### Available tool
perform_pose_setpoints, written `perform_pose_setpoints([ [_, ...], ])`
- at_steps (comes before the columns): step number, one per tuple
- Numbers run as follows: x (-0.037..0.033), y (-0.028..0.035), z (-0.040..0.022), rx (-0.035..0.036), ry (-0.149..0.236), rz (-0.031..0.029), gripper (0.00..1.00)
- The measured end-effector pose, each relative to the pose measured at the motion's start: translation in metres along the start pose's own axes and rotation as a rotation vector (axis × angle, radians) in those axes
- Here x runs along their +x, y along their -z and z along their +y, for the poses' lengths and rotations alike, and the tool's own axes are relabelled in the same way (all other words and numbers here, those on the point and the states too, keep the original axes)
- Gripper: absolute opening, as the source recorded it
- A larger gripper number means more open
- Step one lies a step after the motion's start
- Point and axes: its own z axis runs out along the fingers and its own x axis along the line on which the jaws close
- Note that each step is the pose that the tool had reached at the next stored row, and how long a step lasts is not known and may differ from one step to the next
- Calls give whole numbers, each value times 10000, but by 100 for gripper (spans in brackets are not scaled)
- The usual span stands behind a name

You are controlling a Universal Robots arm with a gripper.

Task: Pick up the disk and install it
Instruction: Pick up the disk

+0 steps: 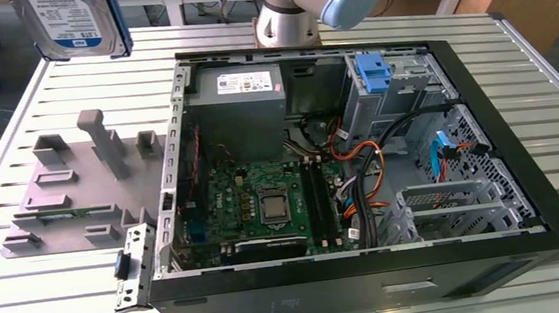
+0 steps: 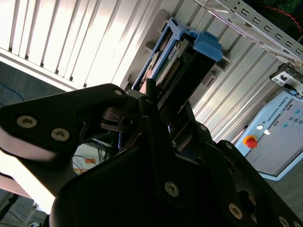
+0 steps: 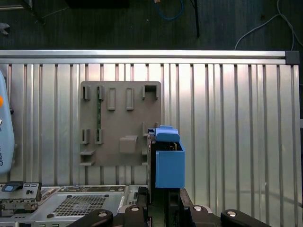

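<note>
Hanging well above the slatted surface [image 1: 57, 297], the disk [image 1: 76, 22] shows at the top of the exterior view's left, label facing out. The first wrist view places it over the edge of the grey fixture plate [image 3: 120, 123]. In the second wrist view the tool [image 2: 149, 99] is closed on it, clamped across its flat faces. That leaves the blue carrier rails [image 3: 168, 163] free at the edges, a hold I judge suited to sliding it into a bay. Beside the plate lies the open computer case [image 1: 362, 156]. A blue bracket [image 1: 374, 70] marks the drive cage at its far end, with the power supply [image 1: 237, 91] next to it. Orange and black cables [image 1: 363, 168] snake just below that cage and could crowd any approach.
</note>
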Motion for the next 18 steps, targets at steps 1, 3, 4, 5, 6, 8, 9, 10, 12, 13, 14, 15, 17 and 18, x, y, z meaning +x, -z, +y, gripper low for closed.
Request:
perform_pose_setpoints([
  [1, 0, 0, -9, 1, -1, 0, 35],
  [3, -1, 0, -31, 1, -1, -1, 35],
  [4, -1, 1, -40, 0, -1, 0, 35],
  [5, -1, 1, -50, 0, -1, 0, 35],
  [6, -2, 1, -61, 0, -1, 0, 35],
  [8, -2, 1, -82, 0, -1, 0, 35],
  [9, -2, 1, -91, 1, -1, 0, 35],
  [10, -3, 1, -100, 0, -1, 0, 35],
  [12, -3, 1, -107, 1, -2, 0, 35],
  [13, -3, 1, -108, 1, -2, -1, 35],
  [14, -3, 2, -112, 0, -1, 0, 35],
  [15, -3, 1, -114, 1, -1, 0, 35],
  [17, -3, 1, -116, 1, -1, -1, 35],
  [18, -3, 2, -118, 1, -1, -1, 35],
])
